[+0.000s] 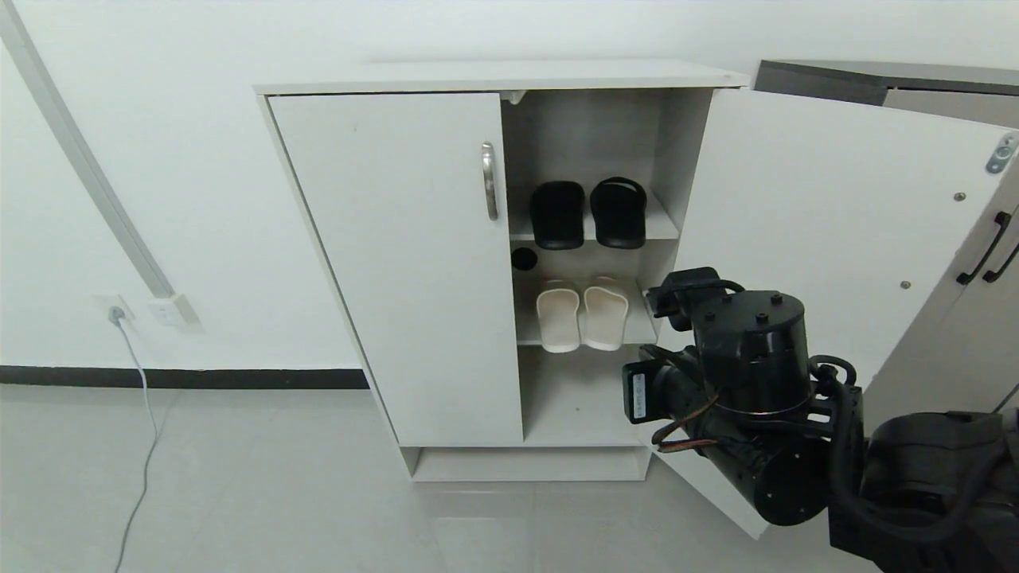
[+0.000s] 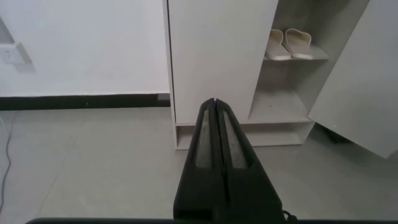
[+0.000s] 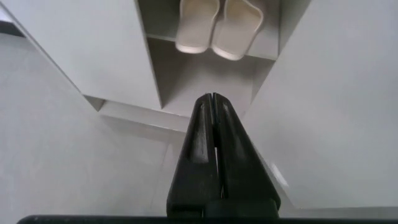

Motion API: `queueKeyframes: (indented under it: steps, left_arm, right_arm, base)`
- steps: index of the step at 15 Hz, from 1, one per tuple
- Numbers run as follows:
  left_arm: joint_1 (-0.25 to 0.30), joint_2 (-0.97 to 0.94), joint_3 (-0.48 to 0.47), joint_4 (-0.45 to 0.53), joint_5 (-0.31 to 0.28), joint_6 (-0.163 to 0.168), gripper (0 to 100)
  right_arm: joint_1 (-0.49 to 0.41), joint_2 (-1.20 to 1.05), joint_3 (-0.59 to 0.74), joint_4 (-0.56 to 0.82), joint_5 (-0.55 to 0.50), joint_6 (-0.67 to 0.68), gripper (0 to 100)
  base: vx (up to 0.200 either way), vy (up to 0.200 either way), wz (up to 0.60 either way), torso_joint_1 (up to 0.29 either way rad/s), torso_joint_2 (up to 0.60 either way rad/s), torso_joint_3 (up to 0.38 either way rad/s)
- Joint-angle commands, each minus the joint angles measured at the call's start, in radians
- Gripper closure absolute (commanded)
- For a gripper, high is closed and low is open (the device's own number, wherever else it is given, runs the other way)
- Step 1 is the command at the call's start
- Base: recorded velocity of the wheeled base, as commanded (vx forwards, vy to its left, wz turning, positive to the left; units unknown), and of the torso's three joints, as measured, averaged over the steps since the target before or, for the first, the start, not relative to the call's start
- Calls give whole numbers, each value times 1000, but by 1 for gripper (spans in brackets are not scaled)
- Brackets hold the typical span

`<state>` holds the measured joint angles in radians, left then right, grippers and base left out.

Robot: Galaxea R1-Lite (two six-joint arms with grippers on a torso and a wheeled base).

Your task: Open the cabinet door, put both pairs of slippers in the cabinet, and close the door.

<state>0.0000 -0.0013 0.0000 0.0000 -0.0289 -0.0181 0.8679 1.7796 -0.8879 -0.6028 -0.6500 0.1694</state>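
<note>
No legible txt or nos.

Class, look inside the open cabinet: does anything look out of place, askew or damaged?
The white slippers on the lower shelf jut slightly past its front edge, so they might catch the door when it closes. Nothing else looks spilled, damaged or askew.

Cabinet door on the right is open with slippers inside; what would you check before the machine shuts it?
1. Black slippers on the upper shelf: ok.
2. White slippers on the lower shelf: ok.
3. White slippers' front ends clear of the door's swing: cannot tell.
4. Right door shut: not ok, it is wide open.
5. Left door shut: ok.
6. Right end effector shut and empty: ok.
</note>
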Motion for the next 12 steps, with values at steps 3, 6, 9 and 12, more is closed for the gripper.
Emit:
queueKeyframes:
  steps: [3,6,9,12]
  left_arm:
    - [0,1,0,0,0,0,100]
    - [0,1,0,0,0,0,100]
    - [0,1,0,0,0,0,100]
    - [0,1,0,0,0,0,100]
  right_arm:
    - [0,4,14,-3,1,-11,100]
    - [0,8,18,-11,3,-11,100]
    - [-1,8,18,-9,1,-13,100]
    - [-1,6,18,-9,1,-13,100]
  base:
    - [0,0,0,0,0,0]
    - [0,0,0,0,0,0]
    - [0,0,0,0,0,0]
    - [0,0,0,5,-138,-159]
